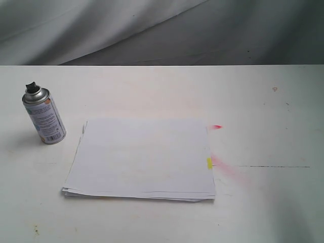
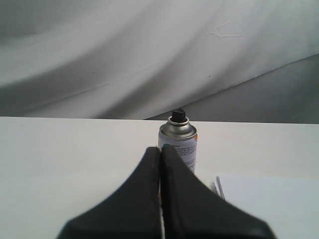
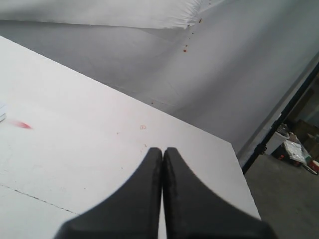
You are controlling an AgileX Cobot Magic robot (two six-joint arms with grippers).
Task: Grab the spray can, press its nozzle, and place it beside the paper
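Can upright near worktop left edge, just off paper | likely light, rigid, slick metal; grip mid-body, below nozzle | left end effector pressed together, empty | right end effector likewise

The spray can is gleaming silver, its nozzle showing black. The paper is glowing white, its tab yellow.
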